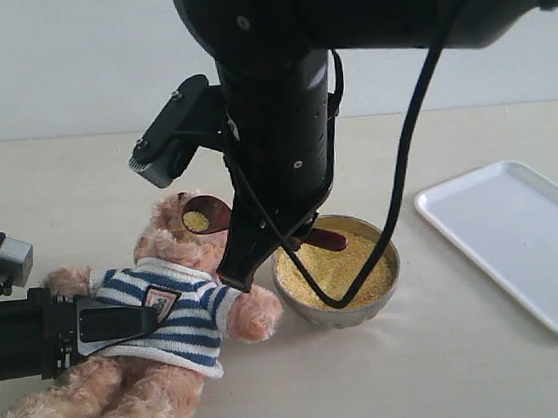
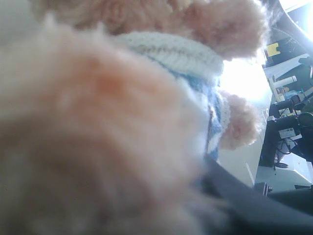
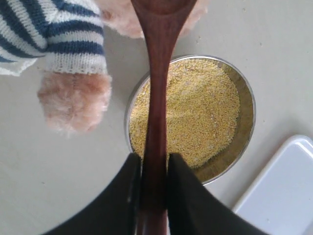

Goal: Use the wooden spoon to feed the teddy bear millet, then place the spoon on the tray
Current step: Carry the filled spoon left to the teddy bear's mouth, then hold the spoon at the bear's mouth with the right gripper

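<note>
The teddy bear [image 1: 177, 313] lies on its back at the lower left, head toward the bowl. My left gripper [image 1: 116, 322] is shut on its striped torso; in the left wrist view, fur of the teddy bear [image 2: 98, 122] fills the frame and hides all but one dark finger [image 2: 244, 200]. My right gripper [image 1: 267, 247] hangs above the bowl's left rim, shut on the wooden spoon [image 1: 207, 214]. The spoon's round end holds millet and sits at the bear's face. In the right wrist view the right gripper [image 3: 154, 159] clamps the handle of the wooden spoon [image 3: 159, 73]. More millet [image 1: 356, 256] [image 3: 205, 107] fills the metal bowl [image 1: 341, 313] [image 3: 247, 122].
The white tray [image 1: 514, 234] [image 3: 283, 196] lies flat to the right of the bowl, with nothing on it. A black cable from the right arm loops down over the bowl. The bear's paw [image 3: 73, 98] rests beside the bowl's left rim.
</note>
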Robot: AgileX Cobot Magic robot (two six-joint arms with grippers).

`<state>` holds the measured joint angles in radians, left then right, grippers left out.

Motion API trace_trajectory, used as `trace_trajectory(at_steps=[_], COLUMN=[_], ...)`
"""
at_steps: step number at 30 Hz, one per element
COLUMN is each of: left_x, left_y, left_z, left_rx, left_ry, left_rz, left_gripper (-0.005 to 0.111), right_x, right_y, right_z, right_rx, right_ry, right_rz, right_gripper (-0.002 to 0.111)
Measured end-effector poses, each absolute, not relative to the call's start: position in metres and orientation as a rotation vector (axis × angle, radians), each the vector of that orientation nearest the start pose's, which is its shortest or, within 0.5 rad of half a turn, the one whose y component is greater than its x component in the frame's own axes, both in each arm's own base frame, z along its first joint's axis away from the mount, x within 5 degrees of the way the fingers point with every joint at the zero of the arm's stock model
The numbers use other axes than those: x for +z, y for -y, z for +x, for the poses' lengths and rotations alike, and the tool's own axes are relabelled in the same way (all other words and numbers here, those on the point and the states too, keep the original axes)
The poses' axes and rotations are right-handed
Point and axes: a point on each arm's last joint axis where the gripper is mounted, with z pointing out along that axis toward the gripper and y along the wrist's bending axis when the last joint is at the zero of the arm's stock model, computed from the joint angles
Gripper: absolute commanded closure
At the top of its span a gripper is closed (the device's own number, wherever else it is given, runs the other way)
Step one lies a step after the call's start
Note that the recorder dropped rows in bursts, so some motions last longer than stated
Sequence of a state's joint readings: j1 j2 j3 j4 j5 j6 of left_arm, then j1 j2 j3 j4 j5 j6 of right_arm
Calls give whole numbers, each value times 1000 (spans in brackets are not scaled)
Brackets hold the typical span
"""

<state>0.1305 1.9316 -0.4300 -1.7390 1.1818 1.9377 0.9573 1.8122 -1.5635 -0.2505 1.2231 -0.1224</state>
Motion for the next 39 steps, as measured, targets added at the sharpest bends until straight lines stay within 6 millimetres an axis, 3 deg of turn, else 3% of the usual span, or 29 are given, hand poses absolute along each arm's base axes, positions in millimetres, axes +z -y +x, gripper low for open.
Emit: trace_trajectory(at_steps=[5, 13, 25, 32, 39], left_x=[98, 98, 98, 98, 98], left_y=[54, 54, 54, 54, 54], left_z=[225, 225, 225, 225, 225], left_rx=[-1404, -1404, -1404, -1404, -1404], left_ry=[-2234, -2234, -2234, -2234, -2234], left_rz=[193, 193, 193, 193, 193], left_gripper=[102, 102, 102, 102, 102], right_x=[283, 274, 273, 261, 266], right_y=[-299, -298, -305, -309, -314], right_z=[225, 236, 243, 246, 241], right_rx=[-233, -412, -396, -443, -685], right_ry=[-2346, -2277, -2185, -2146, -1990], right_rz=[-1636, -1672, -1659, -1747, -1802], right_gripper=[108, 108, 108, 108, 108])
